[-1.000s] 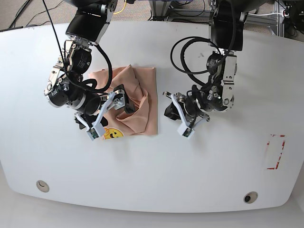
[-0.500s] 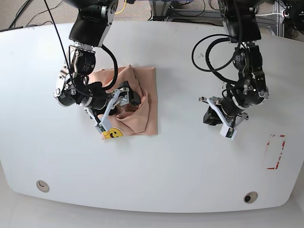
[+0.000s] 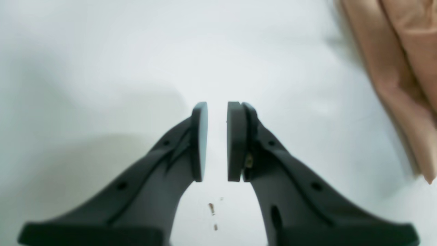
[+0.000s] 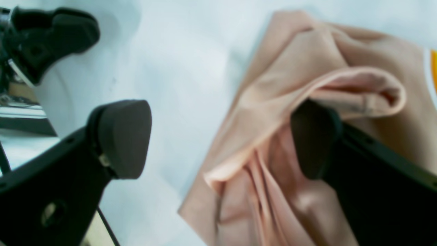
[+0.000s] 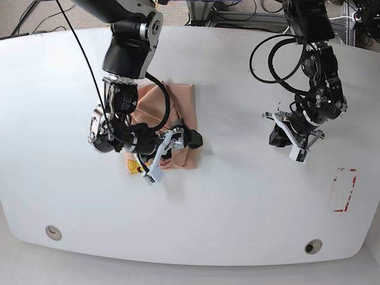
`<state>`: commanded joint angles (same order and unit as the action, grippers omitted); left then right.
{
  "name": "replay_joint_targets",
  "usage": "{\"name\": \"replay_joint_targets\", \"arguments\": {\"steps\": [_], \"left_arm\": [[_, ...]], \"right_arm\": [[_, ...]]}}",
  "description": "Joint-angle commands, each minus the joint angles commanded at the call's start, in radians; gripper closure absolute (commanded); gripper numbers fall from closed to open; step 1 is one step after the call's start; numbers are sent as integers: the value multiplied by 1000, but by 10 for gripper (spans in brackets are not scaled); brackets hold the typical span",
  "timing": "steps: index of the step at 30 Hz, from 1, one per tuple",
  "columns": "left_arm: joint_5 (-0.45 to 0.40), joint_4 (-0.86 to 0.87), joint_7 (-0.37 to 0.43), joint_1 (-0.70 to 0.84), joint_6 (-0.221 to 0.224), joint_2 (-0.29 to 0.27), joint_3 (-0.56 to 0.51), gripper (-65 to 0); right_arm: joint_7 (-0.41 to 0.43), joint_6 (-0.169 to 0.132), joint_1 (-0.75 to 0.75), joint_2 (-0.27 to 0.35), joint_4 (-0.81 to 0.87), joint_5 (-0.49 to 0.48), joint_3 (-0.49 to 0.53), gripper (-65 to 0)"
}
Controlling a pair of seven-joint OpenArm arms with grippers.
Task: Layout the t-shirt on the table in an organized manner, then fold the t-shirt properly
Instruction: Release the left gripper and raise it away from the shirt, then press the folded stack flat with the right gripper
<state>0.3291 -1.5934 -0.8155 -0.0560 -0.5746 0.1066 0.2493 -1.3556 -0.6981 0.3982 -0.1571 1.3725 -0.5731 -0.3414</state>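
The peach-tan t-shirt [image 5: 178,98] lies bunched and wrinkled on the white table [image 5: 237,208], left of centre, its yellow print [image 5: 132,166] peeking out at the lower left. My right gripper [image 5: 175,151] is low over the shirt's lower right part. In the right wrist view this right gripper [image 4: 218,136] is wide open: one finger hangs over bare table, the other sits among the folds of the t-shirt [image 4: 273,102]. My left gripper [image 5: 276,139] hovers over bare table far to the right. Its pads [image 3: 199,140] stand a narrow gap apart, with nothing between them. The shirt's edge [image 3: 392,68] shows at the upper right of that view.
A red-outlined rectangle [image 5: 343,190] is marked near the table's right edge. Two small round holes [image 5: 53,232] [image 5: 313,246] sit near the front edge. Black cables loop above both arms. A few small specks [image 3: 211,208] lie on the table under the left gripper.
My left gripper has drawn away to the right, off the shirt. My right gripper has swung across the shirt to its lower right part, and the fabric there is still bunched up.
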Motion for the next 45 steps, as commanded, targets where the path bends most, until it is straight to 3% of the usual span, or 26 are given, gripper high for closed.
{"name": "replay_joint_targets", "arguments": {"steps": [4, 10, 19, 26, 35, 39, 45], "left_arm": [[0, -2, 0, 11, 0, 0, 0, -89], [0, -2, 0, 11, 0, 0, 0, -89], [0, -2, 0, 11, 0, 0, -5, -89], [-2, 2, 0, 11, 0, 0, -5, -89], [-3, 6, 0, 23, 0, 0, -6, -89], [-3, 6, 0, 28, 0, 0, -6, -89], [-5, 6, 0, 28, 0, 0, -6, -89]], "right_arm": [[-2, 0, 37, 0, 0, -8, 5, -601], [-3, 0, 55, 0, 0, -101, 41, -601], [-5, 0, 31, 0, 5, -98, 38, -599], [2, 0, -37, 109, 40, -98, 37, -599], [11, 0, -109, 178, 186, -97, 37, -599], [15, 0, -115, 184, 183, -95, 37, -599], [86, 0, -129, 176, 172, -48, 40, -599]]}}
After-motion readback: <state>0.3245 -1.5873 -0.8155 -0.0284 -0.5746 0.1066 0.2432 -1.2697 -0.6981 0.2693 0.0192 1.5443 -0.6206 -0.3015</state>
